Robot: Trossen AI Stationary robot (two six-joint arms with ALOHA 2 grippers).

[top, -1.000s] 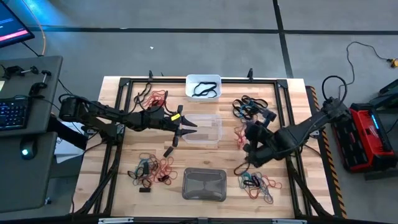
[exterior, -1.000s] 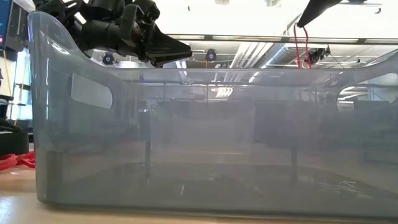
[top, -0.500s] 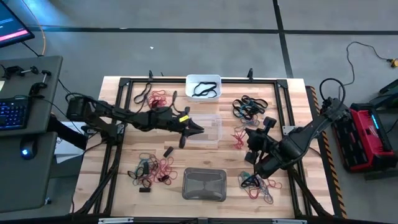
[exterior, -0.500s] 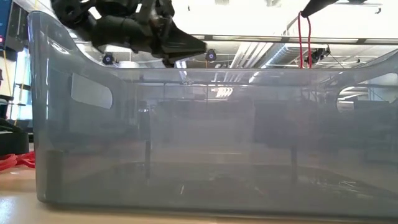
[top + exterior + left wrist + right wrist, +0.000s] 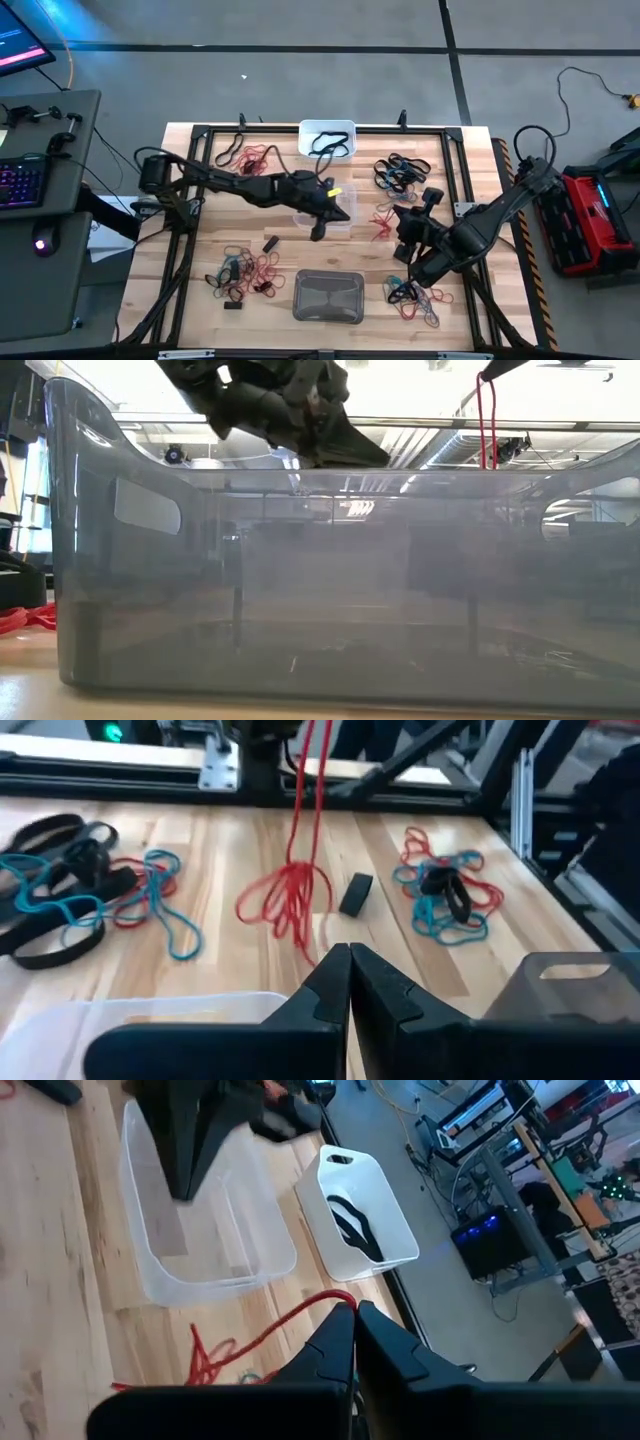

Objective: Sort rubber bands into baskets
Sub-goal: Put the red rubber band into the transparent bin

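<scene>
Jaws on my right arm are pressing together on a red rubber band (image 5: 291, 1314), lifting one end well above the tabletop (image 5: 190, 250) while the other end is trailing down into a small red tangle (image 5: 382, 222) just beside the clear basket (image 5: 347, 192). Jaws on my left arm are together too, gripping nothing and hovering over that same clear basket, which is crowding the spot I probably need. The white basket (image 5: 327, 126) is holding black bands, and the grey basket (image 5: 328, 297) is sitting at the near edge; the clear one is empty, but I cannot tell whether the grey one has anything in it. To do this step well, I am thinking the band should be raised until its tail is hanging free of the tangle, so no neighbours are dragged along. My left arm should be moving aside before the right one is travelling over the rim. Letting go only with the whole loop dangling inside the walls matters, since a stretched band may spring out. More mixed piles (image 5: 245, 272) are waiting elsewhere on the tabletop.
</scene>
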